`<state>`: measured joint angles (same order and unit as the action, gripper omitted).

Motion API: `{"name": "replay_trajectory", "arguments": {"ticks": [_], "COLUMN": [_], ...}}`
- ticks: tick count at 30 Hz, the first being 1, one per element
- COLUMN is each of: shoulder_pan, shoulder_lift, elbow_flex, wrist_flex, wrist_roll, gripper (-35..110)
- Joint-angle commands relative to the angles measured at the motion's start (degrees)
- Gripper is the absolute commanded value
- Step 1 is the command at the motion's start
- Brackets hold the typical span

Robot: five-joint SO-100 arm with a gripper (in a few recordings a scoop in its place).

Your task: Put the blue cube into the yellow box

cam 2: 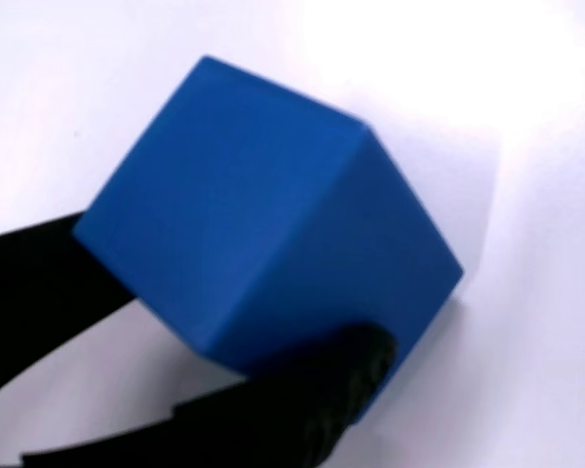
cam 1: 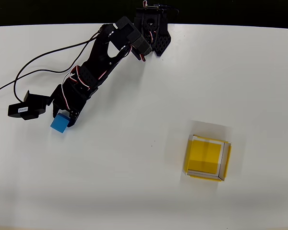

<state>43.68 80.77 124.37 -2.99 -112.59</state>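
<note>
The blue cube (cam 1: 59,123) lies at the left of the white table in the overhead view. My black gripper (cam 1: 63,116) reaches down over its upper edge. In the wrist view the blue cube (cam 2: 263,214) is large and close. My gripper (cam 2: 239,302) has one finger pressed on its left corner and the other on its lower edge, so it is shut on the cube. The yellow box (cam 1: 205,157) sits open-topped and apart at the lower right, with pale inner walls and nothing inside.
The arm's base (cam 1: 151,28) stands at the table's far edge, top centre. A black cable (cam 1: 33,64) loops across the table's upper left. A black camera block (cam 1: 26,109) sticks out left of the gripper. White table surface (cam 1: 134,158) lies between cube and box.
</note>
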Motion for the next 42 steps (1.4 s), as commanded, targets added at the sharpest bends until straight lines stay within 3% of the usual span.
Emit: {"name": "replay_trajectory", "arguments": {"ticks": [1,15,24,34,42], "shoulder_pan": [0.53,-7.56,-26.19,-49.66,-61.88], "shoulder_lift": [9.67,32.08,48.87,54.23,46.49], "elbow_flex": [-1.58,-0.88,0.26,-0.88,-14.15], "wrist_flex": [-2.29,3.08,2.37,4.31,16.61], "wrist_roll": [-0.88,9.05,14.24,13.80,18.81], "gripper": [22,21,20,20,20]}}
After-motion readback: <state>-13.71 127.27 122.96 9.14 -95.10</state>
